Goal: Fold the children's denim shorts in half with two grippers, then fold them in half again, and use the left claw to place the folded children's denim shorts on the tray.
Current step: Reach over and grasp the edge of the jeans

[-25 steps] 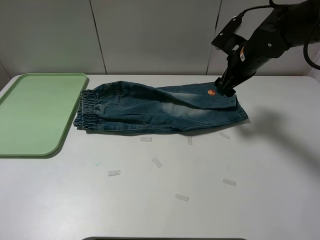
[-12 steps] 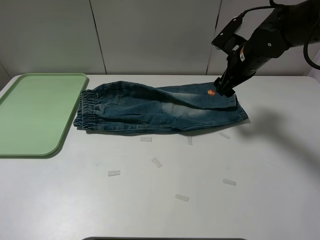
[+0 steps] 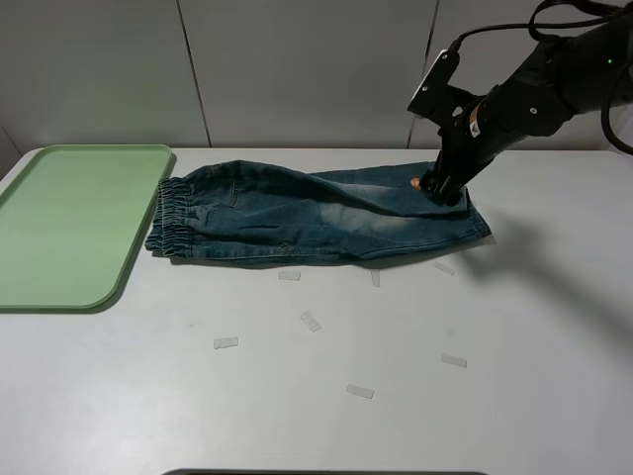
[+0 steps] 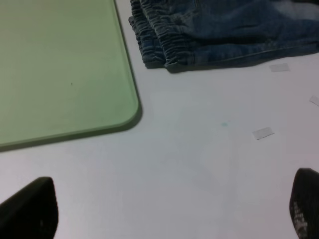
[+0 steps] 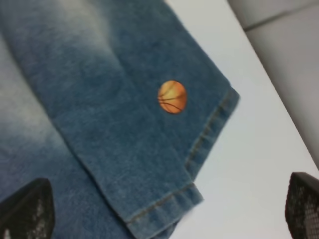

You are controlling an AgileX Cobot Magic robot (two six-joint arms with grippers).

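Observation:
The children's denim shorts [image 3: 316,215] lie folded lengthwise on the white table, with the elastic waist [image 4: 164,40] toward the tray and the leg hems at the right. My right gripper [image 3: 440,188] hovers low over the far leg hem, next to an orange ball print [image 5: 172,97]. It is open [image 5: 164,209], both fingertips wide apart over the denim and nothing between them. The pale green tray [image 3: 69,223] sits at the left with nothing on it. My left gripper [image 4: 167,214] is open above bare table near the tray's corner [image 4: 124,109], out of the exterior high view.
Several small white tape strips [image 3: 311,321] are scattered on the table in front of the shorts; three show in the left wrist view. A grey panelled wall runs behind the table's far edge.
The right arm has tilted and come down slightly closer to the leg hem. The shorts and tray have not moved.

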